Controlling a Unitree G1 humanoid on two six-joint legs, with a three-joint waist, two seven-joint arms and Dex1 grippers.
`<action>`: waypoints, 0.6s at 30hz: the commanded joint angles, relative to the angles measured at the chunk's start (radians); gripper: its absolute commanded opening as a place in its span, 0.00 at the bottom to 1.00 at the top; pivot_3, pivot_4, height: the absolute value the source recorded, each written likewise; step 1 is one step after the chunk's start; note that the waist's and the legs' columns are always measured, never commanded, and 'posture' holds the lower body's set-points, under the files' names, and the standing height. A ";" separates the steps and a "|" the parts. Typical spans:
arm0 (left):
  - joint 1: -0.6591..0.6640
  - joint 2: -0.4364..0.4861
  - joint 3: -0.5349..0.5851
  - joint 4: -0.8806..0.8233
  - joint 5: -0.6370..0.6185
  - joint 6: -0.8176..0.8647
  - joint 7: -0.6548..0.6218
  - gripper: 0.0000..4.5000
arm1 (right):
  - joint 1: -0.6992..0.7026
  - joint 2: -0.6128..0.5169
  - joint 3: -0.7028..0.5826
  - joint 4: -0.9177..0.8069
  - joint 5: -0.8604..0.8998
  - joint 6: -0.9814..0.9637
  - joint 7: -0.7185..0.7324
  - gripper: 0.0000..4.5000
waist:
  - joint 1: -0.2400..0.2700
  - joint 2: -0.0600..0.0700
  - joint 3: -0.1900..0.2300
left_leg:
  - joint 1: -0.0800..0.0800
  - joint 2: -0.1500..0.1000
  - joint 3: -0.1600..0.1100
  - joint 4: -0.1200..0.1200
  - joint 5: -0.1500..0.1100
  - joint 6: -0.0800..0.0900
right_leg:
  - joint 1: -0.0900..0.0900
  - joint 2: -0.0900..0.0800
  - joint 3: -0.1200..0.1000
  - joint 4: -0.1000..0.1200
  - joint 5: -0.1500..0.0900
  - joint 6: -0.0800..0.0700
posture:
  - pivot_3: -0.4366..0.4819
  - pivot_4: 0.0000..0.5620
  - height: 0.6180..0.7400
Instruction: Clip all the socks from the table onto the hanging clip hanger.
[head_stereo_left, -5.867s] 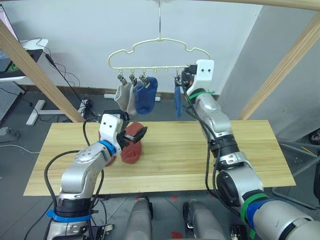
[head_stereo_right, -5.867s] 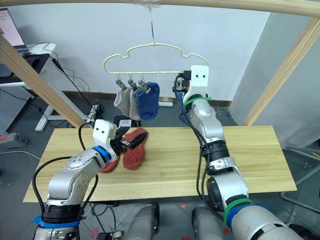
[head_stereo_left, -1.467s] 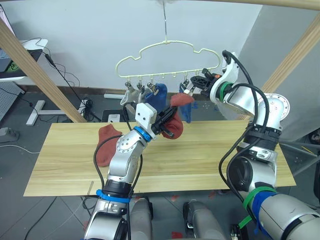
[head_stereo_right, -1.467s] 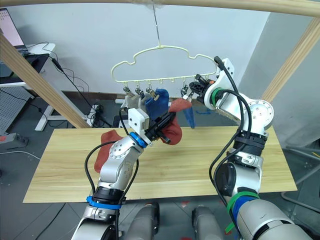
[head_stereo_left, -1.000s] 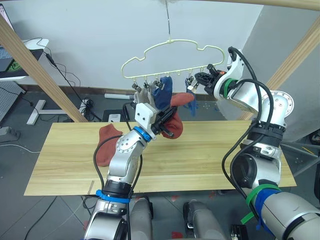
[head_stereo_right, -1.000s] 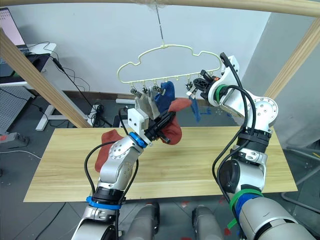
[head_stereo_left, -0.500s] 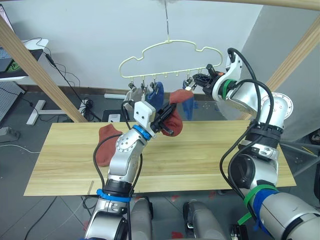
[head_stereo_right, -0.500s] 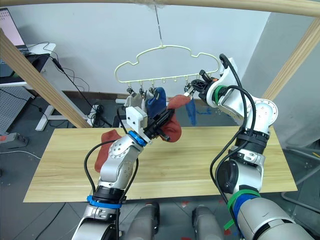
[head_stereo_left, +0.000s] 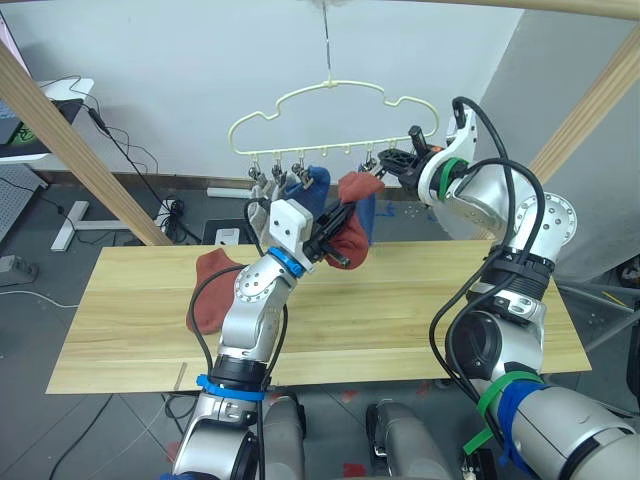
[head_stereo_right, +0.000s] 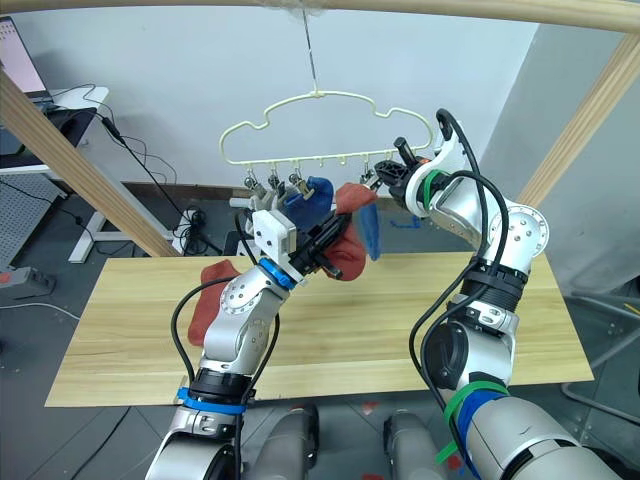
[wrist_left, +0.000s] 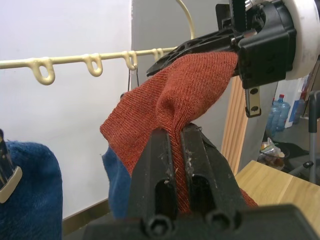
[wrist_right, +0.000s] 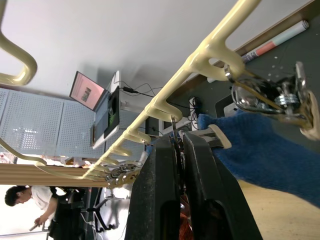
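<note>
**Rust-red sock held up to the clip row, second red sock on the table**

Nearest, the table (head_stereo_left: 400, 310) of pale planks is bare across its middle and right half, its near edge free. One rust-red sock (head_stereo_left: 207, 290) lies crumpled at about 9 o'clock on it, close to the left arm. Above the far edge, the left gripper (head_stereo_left: 333, 228) is clenched on a second rust-red sock (head_stereo_left: 350, 240), knit ribbed, its body drooping below the fingers and its cuff lifted toward 1 o'clock. There the right gripper (head_stereo_left: 392, 163) pinches a grey clip (wrist_right: 174, 131) with fingers nearly together. Farthest, the pale-yellow clip hanger (head_stereo_left: 330, 112) hangs by its hook; two grey socks (head_stereo_left: 262, 188) and two blue socks (head_stereo_left: 312, 186) dangle from its clips.
</note>
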 joint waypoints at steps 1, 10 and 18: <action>-0.002 0.007 -0.007 -0.020 -0.002 -0.016 -0.013 0.00 | -0.007 -0.018 0.001 -0.010 0.041 -0.021 -0.026 0.00 | -0.002 0.000 0.000 | 0.000 0.000 0.000 0.000 0.000 0.000 | 0.000 0.000 0.000 0.000 0.000 0.000 | 0.43 0.43 1.00; 0.005 0.029 -0.023 -0.010 0.022 -0.007 -0.017 0.00 | 0.002 -0.039 0.032 0.001 0.088 -0.048 -0.048 0.00 | -0.015 0.000 0.000 | 0.000 0.000 0.000 0.000 0.000 0.000 | 0.000 0.000 0.000 0.000 0.000 0.000 | 0.44 0.43 1.00; 0.003 0.035 -0.035 -0.002 0.038 -0.016 -0.017 0.00 | 0.005 -0.050 0.060 0.013 0.120 -0.067 -0.056 0.00 | -0.016 0.000 0.000 | 0.000 0.000 0.000 0.000 0.000 0.000 | 0.000 0.000 0.000 0.000 0.000 0.000 | 0.44 0.43 1.00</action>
